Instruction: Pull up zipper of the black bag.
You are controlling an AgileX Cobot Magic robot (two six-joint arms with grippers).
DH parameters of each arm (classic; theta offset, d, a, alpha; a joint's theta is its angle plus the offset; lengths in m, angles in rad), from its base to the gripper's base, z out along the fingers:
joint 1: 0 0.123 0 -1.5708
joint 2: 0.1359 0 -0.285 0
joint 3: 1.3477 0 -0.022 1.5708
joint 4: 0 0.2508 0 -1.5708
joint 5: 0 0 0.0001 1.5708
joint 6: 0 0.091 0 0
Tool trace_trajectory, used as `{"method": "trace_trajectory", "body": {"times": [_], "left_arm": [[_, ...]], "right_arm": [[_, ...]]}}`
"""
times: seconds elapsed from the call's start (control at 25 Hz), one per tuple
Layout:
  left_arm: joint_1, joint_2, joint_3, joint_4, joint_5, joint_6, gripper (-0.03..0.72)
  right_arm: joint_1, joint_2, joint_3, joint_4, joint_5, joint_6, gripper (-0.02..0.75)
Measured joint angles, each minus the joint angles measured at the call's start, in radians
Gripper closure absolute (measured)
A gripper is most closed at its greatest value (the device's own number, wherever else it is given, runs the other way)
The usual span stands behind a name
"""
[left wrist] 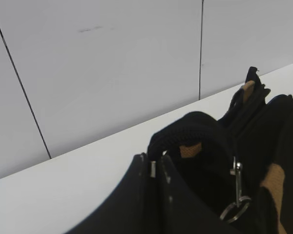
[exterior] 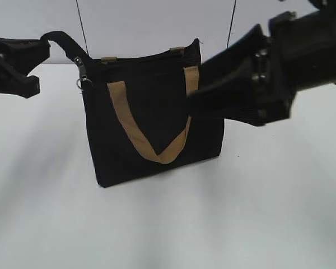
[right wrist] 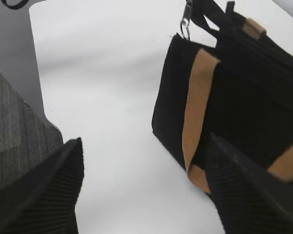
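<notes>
Black fabric bag [exterior: 151, 123] stands upright on the white table [exterior: 241, 224]. The left gripper [left wrist: 156, 168] is closed on the black strap [left wrist: 190, 127] at the bag's left top corner, beside the silver zipper pull [left wrist: 236, 192]. The right gripper [right wrist: 146, 190] is wide open, in front of the bag's right side.
</notes>
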Motion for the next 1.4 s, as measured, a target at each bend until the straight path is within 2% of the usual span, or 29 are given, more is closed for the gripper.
{"method": "trace_trajectory", "body": {"times": [0.24, 0.52, 0.72, 1.08, 1.4], "left_arm": [[0.0, 0.0, -0.049, -0.001, 0.026, -0.04, 0.686], [0.0, 0.0, -0.089, 0.0, 0.081, -0.114, 0.687], [0.0, 0.0, -0.09, 0.0, 0.083, -0.125, 0.687], [0.0, 0.0, -0.09, 0.0, 0.083, -0.128, 0.687], [0.0, 0.0, -0.09, 0.0, 0.083, -0.129, 0.687]], "right_arm": [[0.105, 0.225, -0.188, 0.015, -0.03, -0.033, 0.149], [0.16, 0.415, -0.353, 0.063, -0.047, -0.035, 0.149], [0.188, 0.519, -0.418, 0.098, -0.097, -0.037, 0.154], [0.192, 0.637, -0.503, 0.175, -0.113, -0.051, 0.321], [0.226, 0.672, -0.518, 0.214, -0.116, -0.078, 0.411]]}}
